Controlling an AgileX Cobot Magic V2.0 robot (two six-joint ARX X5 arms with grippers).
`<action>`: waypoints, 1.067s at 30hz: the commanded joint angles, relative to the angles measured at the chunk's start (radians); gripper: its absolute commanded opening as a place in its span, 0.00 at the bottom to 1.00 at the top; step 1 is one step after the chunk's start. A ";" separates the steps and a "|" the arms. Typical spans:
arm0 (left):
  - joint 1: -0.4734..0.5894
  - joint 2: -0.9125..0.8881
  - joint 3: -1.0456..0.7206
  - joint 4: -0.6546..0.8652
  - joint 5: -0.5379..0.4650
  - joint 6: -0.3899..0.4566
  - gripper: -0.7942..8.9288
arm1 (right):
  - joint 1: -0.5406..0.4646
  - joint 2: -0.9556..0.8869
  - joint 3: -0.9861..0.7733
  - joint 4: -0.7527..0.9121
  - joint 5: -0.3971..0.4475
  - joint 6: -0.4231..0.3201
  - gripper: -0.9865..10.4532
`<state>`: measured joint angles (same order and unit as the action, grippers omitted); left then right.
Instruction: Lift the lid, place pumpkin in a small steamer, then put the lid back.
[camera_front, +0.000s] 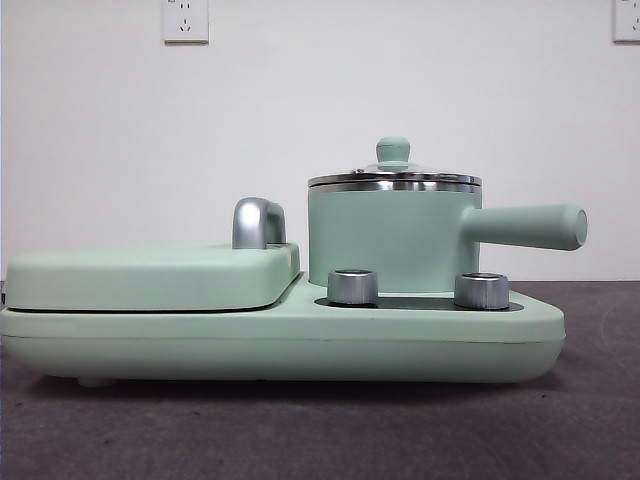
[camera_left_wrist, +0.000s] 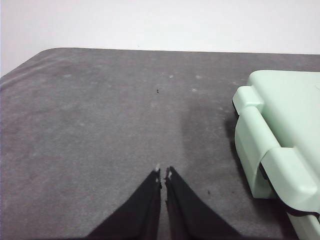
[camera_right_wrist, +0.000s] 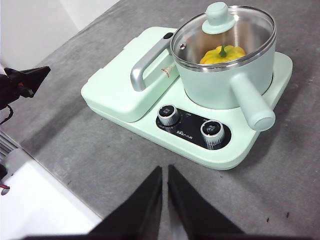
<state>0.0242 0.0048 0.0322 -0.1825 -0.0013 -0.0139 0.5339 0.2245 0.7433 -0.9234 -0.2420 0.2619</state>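
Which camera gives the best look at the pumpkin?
The right wrist view: it looks down through the glass lid and shows the pumpkin inside the steamer. The front view shows only the steamer's wall, hiding it. The left wrist view misses the steamer entirely.

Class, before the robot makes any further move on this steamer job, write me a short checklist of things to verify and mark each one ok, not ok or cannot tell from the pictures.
1. pumpkin inside the small steamer: ok, seen through the glass.
2. lid back on the pot: ok, its rim sits level on the steamer's rim in the front view.
3. left gripper clear of the appliance: ok, shut over bare table beside the griddle cover.
4. right gripper clear: ok, shut and empty, in front of the knobs.
5. Steamer seated squarely on its base: ok, upright.
6. Heat switched on: cannot tell.
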 joint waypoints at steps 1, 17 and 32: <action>0.002 -0.002 -0.019 -0.006 -0.001 0.013 0.10 | 0.005 0.000 0.007 0.011 0.000 -0.009 0.10; 0.002 -0.002 -0.019 -0.006 -0.001 0.013 0.10 | -0.356 -0.066 -0.195 0.282 0.031 -0.043 0.10; 0.002 -0.002 -0.018 -0.005 -0.001 0.013 0.10 | -0.511 -0.200 -0.732 0.844 0.114 -0.249 0.10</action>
<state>0.0242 0.0048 0.0322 -0.1825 -0.0013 -0.0139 0.0250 0.0319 0.0158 -0.0757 -0.1322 0.0505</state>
